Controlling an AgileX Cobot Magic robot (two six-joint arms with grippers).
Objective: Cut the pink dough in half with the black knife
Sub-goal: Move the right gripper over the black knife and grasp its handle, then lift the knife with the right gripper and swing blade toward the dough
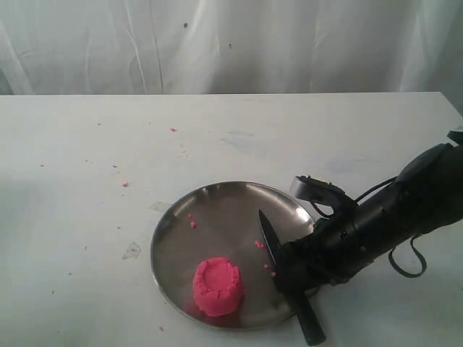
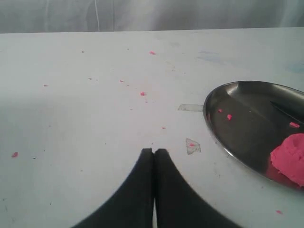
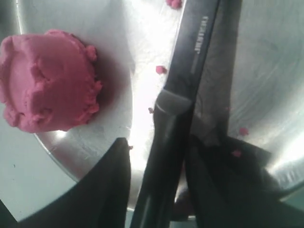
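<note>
Steel plate [image 1: 181, 217], black knife [image 1: 271, 242] part-hidden.

light: soft, pretty even, bench [image 1: 87, 144] kinda washed out | glare: bright streaks on steel plate [image 3: 142, 42] in right wrist view | shadow: dark patch beside pink dough [image 3: 47, 80] | focus: all views a bit soft, grainy

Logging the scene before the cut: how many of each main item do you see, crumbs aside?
Pink dough: 1, one whole lump
Black knife: 1, between the right tool's fingers
Steel plate: 1
Total: 3
</note>
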